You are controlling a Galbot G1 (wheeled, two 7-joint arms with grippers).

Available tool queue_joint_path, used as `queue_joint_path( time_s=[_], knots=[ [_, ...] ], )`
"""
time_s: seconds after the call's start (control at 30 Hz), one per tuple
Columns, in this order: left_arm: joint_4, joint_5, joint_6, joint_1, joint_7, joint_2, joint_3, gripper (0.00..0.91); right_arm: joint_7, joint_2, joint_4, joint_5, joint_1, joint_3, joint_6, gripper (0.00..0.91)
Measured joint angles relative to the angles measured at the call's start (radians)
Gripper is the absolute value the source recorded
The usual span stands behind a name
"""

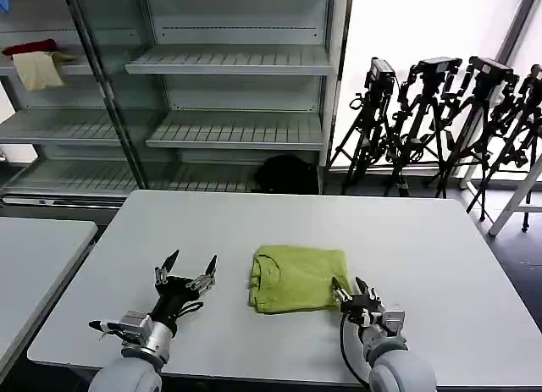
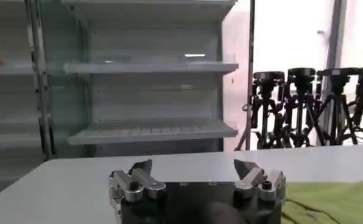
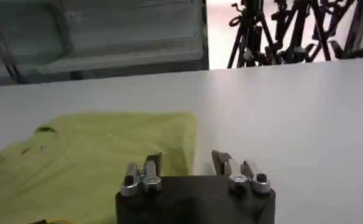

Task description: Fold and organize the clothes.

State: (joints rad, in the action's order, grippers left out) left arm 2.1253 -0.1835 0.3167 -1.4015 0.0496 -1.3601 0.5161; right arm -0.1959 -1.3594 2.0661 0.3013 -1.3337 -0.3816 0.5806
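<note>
White desk point(image 1: 423, 240) before bare shelving; folded lime-green T-shirt point(image 1: 298, 278) at centre. Right gripper point(image 1: 350, 291), jaws apart, at shirt's 5 o'clock corner; left gripper point(image 1: 186, 269), spread wide, off at 9 o'clock. Folding seemingly near complete; next likely closing on that corner.

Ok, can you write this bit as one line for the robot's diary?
T-shirt: folded on table | left gripper: open, beside it | right gripper: open, at its near-right corner
</note>
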Motion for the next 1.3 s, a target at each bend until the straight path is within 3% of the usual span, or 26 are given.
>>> queue_joint_path(
  time_s=[0.17,0.53,1.0,1.3],
  knots=[
    [-0.002,-0.007,-0.002,-0.005,0.000,0.000,0.011,0.907,0.032,-0.002,0.008,-0.111,-0.017,0.010,-0.003,0.907],
    [0.012,-0.052,-0.004,-0.016,0.000,0.003,0.038,0.907,0.070,0.006,0.075,-0.222,-0.062,-0.059,-0.065,0.907],
    [-0.015,-0.194,-0.005,-0.007,-0.008,0.095,0.146,0.907,0.171,0.111,0.054,-0.191,-0.105,-0.320,-0.185,0.907],
    [-0.089,-0.239,-0.042,0.005,-0.018,0.158,0.158,0.907,0.197,0.166,0.007,-0.132,-0.141,-0.434,-0.243,0.907]
  ],
)
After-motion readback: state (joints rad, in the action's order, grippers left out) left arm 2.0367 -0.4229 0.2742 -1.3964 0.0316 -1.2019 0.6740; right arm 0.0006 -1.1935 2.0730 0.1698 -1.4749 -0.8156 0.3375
